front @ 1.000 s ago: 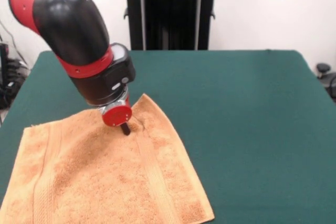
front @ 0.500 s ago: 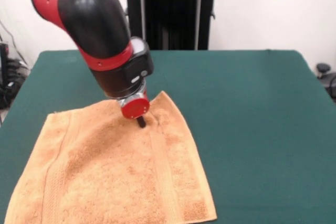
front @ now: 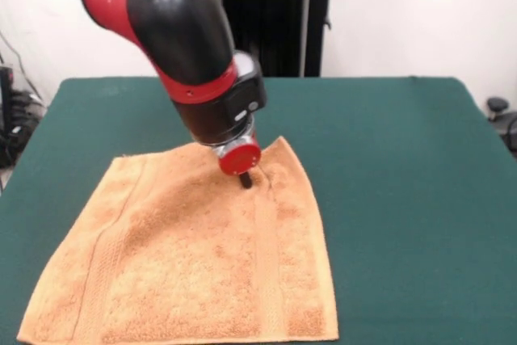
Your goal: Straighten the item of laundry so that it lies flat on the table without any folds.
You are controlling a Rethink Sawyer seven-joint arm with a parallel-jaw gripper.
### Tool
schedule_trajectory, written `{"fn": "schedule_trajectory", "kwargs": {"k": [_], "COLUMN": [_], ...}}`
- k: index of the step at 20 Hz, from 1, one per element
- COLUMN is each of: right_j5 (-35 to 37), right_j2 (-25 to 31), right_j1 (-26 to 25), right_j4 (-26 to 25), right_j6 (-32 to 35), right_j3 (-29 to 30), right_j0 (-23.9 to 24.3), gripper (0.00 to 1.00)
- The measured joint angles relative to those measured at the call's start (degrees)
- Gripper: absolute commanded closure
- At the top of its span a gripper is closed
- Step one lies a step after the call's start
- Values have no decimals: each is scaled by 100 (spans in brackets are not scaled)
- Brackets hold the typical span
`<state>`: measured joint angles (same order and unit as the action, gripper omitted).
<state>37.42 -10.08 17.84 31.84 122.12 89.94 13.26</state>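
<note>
The item of laundry (front: 186, 264), an orange-tan towel, lies spread on the left half of the green table (front: 404, 159), reaching the picture's bottom edge. A woven band (front: 266, 264) runs near its right edge and another (front: 109, 256) near its left edge. My gripper (front: 245, 181) comes down from the red and black arm onto the towel just inside its far right corner (front: 283, 145). Only a narrow dark tip shows below the red wrist disc, shut on the cloth, with small wrinkles around it. A broad, soft ridge runs from the gripper down and left across the towel's upper part.
A black stand (front: 262, 30) rises behind the table's far edge. Dark cables and gear (front: 12, 119) sit off the left side, and a small dark object (front: 501, 115) sits off the right side. Bare green table lies to the right of the towel.
The arm has moved right and slightly away from the camera, and the towel has slid with it, its far right corner shifting right and its left edge coming inward.
</note>
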Motion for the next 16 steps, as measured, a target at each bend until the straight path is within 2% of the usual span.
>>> {"fn": "schedule_trajectory", "kwargs": {"k": [12, 13, 16], "right_j5": [0, 1, 2], "right_j2": [-48, -107, -111], "right_j1": [-15, -21, -22], "right_j4": [112, 110, 110], "right_j6": [0, 0, 0], "right_j3": [37, 37, 37], "right_j0": [-278, -370, -383], "gripper": [100, 0, 0]}}
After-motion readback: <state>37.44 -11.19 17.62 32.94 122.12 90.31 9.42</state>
